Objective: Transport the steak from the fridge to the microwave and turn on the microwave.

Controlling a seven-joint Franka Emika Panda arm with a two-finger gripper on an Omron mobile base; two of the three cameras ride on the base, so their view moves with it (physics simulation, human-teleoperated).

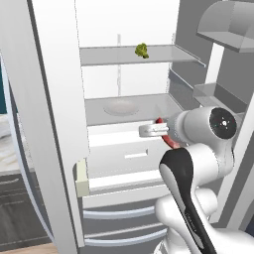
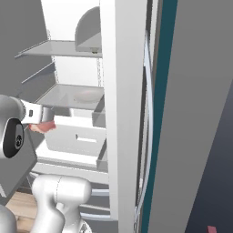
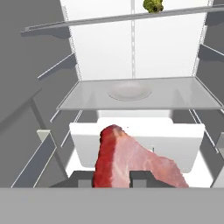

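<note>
The tall white fridge (image 1: 59, 99) stood open, its pale grey glass shelves bare but for two things. On the upper shelf (image 1: 134, 53) sat a small green leafy vegetable (image 1: 142, 50), near the front edge. On the middle shelf (image 3: 135, 94) lay a shallow, clear round dish (image 3: 130, 91), with nothing visible in it. Below that shelf was the white drawer (image 3: 175, 140) with a slot handle, pushed in.

The two-finger gripper (image 3: 113, 178) hung in front of the drawer, just outside the fridge opening, pinching the flat pink-red slab of raw steak (image 3: 131, 157) between its dark tips. The steak stood on edge, rising from the fingers, one side deeper red and the other paler with marbling. In the left base view the meat (image 1: 166, 135) showed as a thin red strip beside the white wrist; in the right base view it (image 2: 43, 127) hung below the hand, level with the drawer's top.
</note>
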